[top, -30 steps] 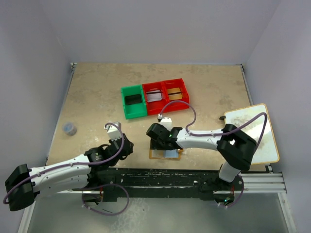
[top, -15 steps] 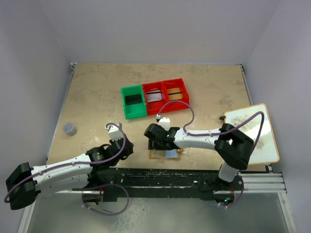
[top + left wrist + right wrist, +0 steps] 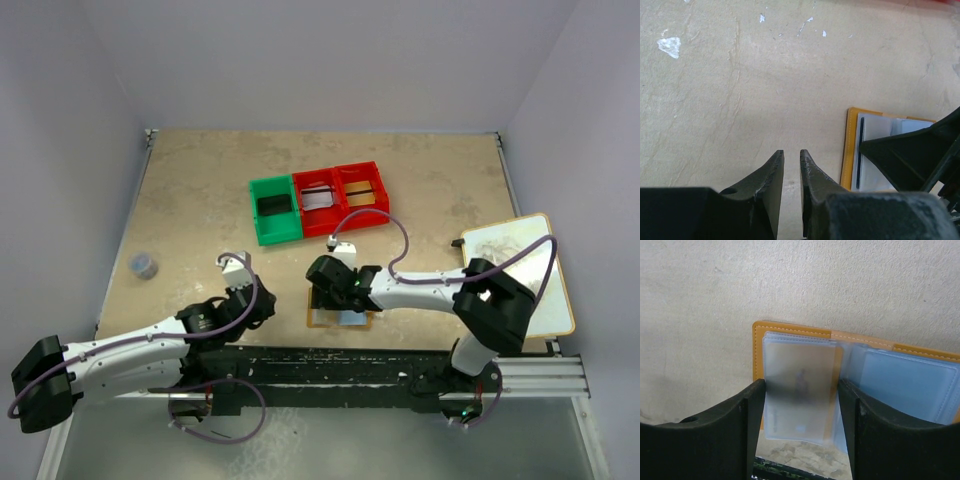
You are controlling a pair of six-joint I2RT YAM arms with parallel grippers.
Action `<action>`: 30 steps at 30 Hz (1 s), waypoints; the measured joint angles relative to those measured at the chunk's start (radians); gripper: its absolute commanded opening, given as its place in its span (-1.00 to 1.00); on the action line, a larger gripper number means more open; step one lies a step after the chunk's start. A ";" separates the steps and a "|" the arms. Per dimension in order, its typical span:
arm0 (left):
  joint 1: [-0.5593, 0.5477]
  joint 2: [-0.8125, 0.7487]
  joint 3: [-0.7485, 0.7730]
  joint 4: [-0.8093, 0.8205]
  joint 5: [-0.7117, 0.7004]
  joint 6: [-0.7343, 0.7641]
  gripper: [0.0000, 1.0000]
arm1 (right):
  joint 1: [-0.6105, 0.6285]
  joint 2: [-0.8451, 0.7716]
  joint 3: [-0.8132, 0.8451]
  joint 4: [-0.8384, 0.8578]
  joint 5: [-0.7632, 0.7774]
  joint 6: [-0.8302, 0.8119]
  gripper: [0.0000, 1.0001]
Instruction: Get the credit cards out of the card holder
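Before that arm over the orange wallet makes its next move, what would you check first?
1. Card holder lying open on the table: ok.
2. Right end effector lined up on a pocket: ok, its fingers flank the frosted sleeve.
3. Card inside that sleeve: cannot tell, only a dim dark smudge shows through.
4. Sleeve actually pinched: cannot tell, the fingers sit right at its edges.
5. Holder pinned down by the left end effector: not ok, it hangs empty over bare table beside the holder, jaws a slit apart.
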 measured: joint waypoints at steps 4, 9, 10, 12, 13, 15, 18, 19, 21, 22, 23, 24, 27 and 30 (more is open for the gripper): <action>0.000 0.000 0.000 0.040 0.035 0.012 -0.54 | -0.013 -0.046 -0.069 0.093 -0.033 -0.006 0.25; 0.000 0.035 -0.007 0.204 0.148 0.046 -0.37 | -0.035 -0.066 -0.134 0.249 -0.114 0.002 0.25; 0.000 0.054 -0.010 0.249 0.175 0.053 -0.35 | -0.042 -0.072 -0.151 0.282 -0.132 0.004 0.25; 0.000 0.100 -0.015 0.328 0.224 0.060 -0.34 | -0.054 -0.081 -0.178 0.326 -0.158 0.010 0.24; 0.000 0.124 -0.018 0.362 0.245 0.061 -0.34 | -0.060 -0.087 -0.192 0.349 -0.170 0.015 0.25; 0.000 0.165 -0.021 0.408 0.274 0.060 -0.34 | -0.071 -0.097 -0.215 0.381 -0.189 0.020 0.25; 0.002 0.204 -0.030 0.468 0.287 0.055 -0.34 | -0.079 -0.104 -0.235 0.411 -0.204 0.027 0.25; 0.002 0.204 -0.036 0.481 0.287 0.052 -0.34 | -0.081 -0.105 -0.238 0.416 -0.207 0.029 0.25; 0.002 0.203 -0.049 0.502 0.286 0.042 -0.34 | -0.084 -0.105 -0.239 0.417 -0.214 0.029 0.25; 0.002 0.202 -0.055 0.510 0.286 0.036 -0.35 | -0.084 -0.105 -0.239 0.417 -0.214 0.029 0.25; 0.002 0.198 -0.064 0.521 0.286 0.033 -0.42 | -0.084 -0.105 -0.239 0.418 -0.214 0.029 0.25; 0.002 0.192 -0.073 0.529 0.285 0.029 -0.46 | -0.084 -0.105 -0.239 0.418 -0.214 0.029 0.26; 0.002 0.156 -0.101 0.535 0.286 0.024 -0.45 | -0.085 -0.105 -0.239 0.419 -0.216 0.030 0.26; 0.001 0.098 -0.135 0.533 0.303 0.024 -0.44 | -0.088 -0.104 -0.241 0.428 -0.219 0.036 0.26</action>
